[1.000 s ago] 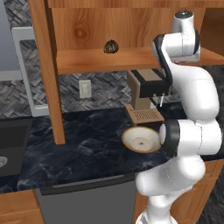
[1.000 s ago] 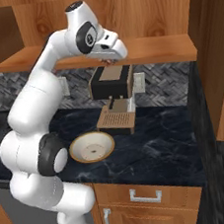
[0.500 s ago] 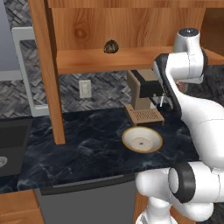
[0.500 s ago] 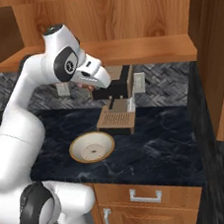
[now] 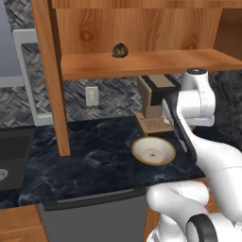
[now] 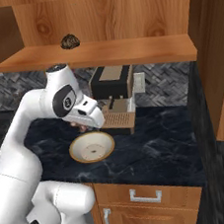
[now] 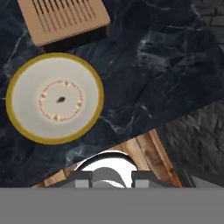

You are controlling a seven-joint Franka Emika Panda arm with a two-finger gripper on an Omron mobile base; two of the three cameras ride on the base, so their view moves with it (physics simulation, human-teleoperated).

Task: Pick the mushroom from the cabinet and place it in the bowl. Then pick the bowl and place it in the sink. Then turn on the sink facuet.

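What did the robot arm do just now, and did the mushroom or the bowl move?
The arm swung lower, bending down over the counter near the bowl. It grabbed nothing. The mushroom stayed on the cabinet shelf, and the bowl and the coffee machine stayed put.

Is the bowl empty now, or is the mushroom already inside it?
Empty. The bowl shows a bare cream inside; the mushroom sits on the cabinet shelf.

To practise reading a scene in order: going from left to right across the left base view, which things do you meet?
Sink → wall outlet → mushroom on the cabinet shelf → bowl on the counter → robot arm's upper link.
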